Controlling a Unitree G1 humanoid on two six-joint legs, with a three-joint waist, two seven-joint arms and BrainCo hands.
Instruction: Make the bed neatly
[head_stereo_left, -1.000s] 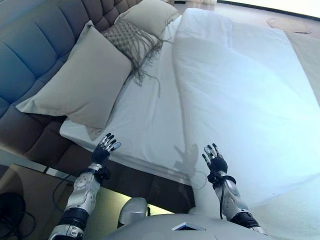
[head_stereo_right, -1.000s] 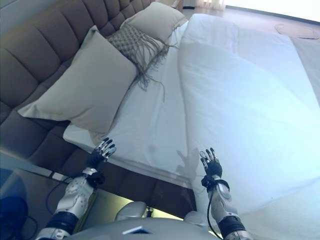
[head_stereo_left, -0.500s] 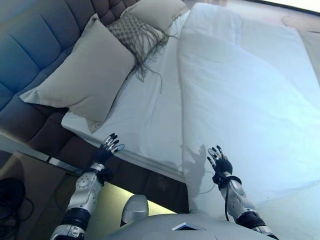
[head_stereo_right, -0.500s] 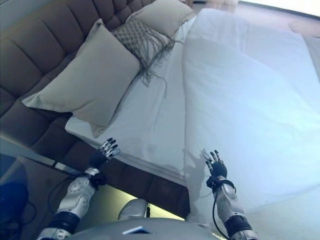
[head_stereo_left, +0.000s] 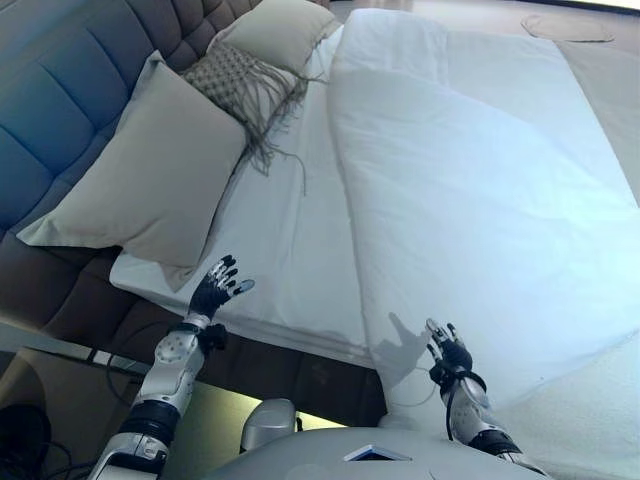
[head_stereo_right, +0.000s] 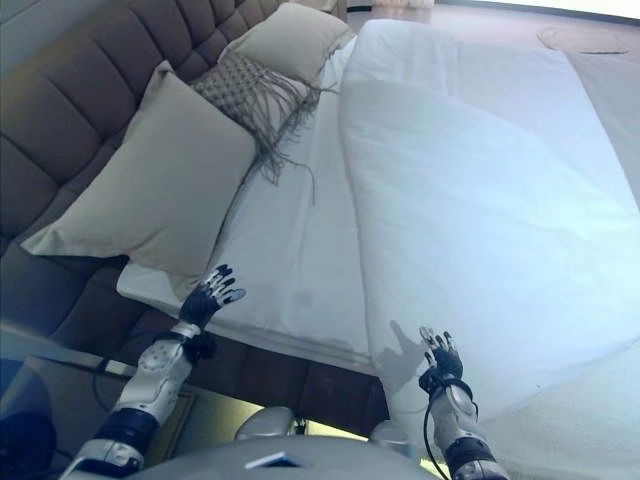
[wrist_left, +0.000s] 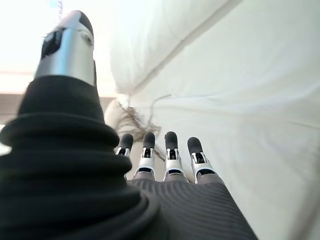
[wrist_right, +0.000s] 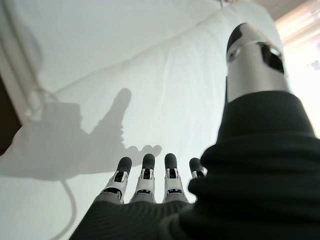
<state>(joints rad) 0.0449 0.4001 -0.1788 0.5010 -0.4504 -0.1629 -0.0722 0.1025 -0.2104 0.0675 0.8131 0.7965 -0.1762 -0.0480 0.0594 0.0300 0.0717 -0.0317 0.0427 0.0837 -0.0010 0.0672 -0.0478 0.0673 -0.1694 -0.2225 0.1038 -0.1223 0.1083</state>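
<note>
The bed (head_stereo_left: 300, 215) stands with a white duvet (head_stereo_left: 480, 190) spread over most of the mattress, its long folded edge running down the middle so that a strip of bare white sheet (head_stereo_left: 285, 240) shows between it and the pillows. A large beige pillow (head_stereo_left: 140, 185) leans against the dark tufted headboard (head_stereo_left: 60, 110) at the near end, a fringed woven cushion (head_stereo_left: 235, 85) lies just beyond it, and a second beige pillow (head_stereo_left: 275, 30) sits further along. The left hand (head_stereo_left: 215, 290) hovers over the near corner of the sheet, just below the large pillow, fingers straight and fanned, holding nothing; its wrist view shows the same relaxed row of fingers with sheet and duvet past them. The right hand (head_stereo_left: 450, 352) is held above the near edge of the duvet, fingers likewise straight and spread, empty, casting a clear shadow on the white cloth beside it. The two hands are well apart, one at each side of the duvet's folded edge.
</note>
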